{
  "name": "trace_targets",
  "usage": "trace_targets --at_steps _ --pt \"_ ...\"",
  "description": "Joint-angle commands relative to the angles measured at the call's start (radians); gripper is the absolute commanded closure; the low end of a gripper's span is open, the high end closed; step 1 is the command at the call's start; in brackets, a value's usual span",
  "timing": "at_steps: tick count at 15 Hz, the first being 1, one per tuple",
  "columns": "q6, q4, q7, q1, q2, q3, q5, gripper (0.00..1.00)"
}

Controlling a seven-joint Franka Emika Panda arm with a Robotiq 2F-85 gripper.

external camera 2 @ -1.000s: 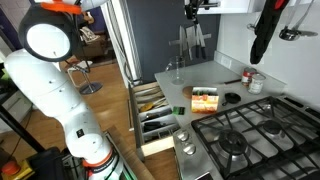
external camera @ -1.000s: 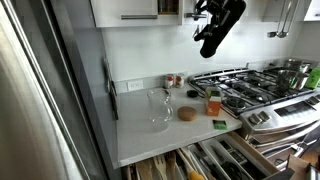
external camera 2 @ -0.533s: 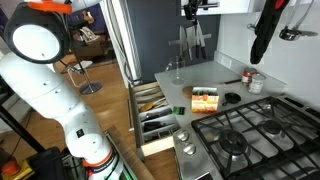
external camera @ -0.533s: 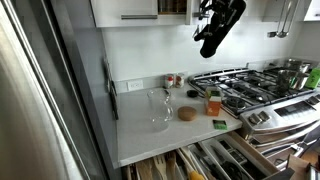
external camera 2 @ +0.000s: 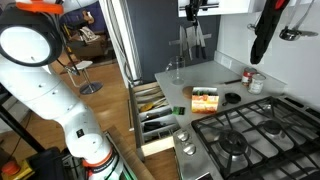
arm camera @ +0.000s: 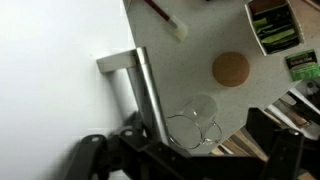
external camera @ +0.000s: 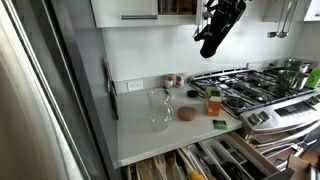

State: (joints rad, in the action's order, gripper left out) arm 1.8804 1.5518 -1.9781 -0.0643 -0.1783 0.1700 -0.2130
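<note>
**Claw wide open, high over the glass**

The black claw [external camera: 208, 48] hangs near the upper cabinets, well above the pale grey desk [external camera: 140, 135]. Its jaws are spread wide and hold nothing. In the wrist view the claw [arm camera: 185, 150] frames the clear drinking glass [arm camera: 195, 120], which stands upright on the desk [external camera: 160, 108]. The round cork coaster [arm camera: 230, 68] lies near the glass, beside the gas stove [external camera: 250, 85].

The tool [external camera: 208, 48] hangs high above the bench [external camera: 150, 140], well apart from everything on it. Below it stands a glass [arm camera: 195, 120]. A round coaster [arm camera: 230, 68] lies just beside the glass, with a box [arm camera: 272, 25] beyond, toward the stove [external camera: 250, 85]. An open drawer [external camera 2: 150, 115] sits under the bench's front edge.
</note>
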Motion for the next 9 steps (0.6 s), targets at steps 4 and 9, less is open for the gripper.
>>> trace_targets --at_steps 4,9 --pt "-0.067 0.097 -0.131 -0.039 -0.038 0.084 -0.064 0.00" --pt "-0.064 0.108 -0.206 -0.041 -0.041 0.105 -0.100 0.00"
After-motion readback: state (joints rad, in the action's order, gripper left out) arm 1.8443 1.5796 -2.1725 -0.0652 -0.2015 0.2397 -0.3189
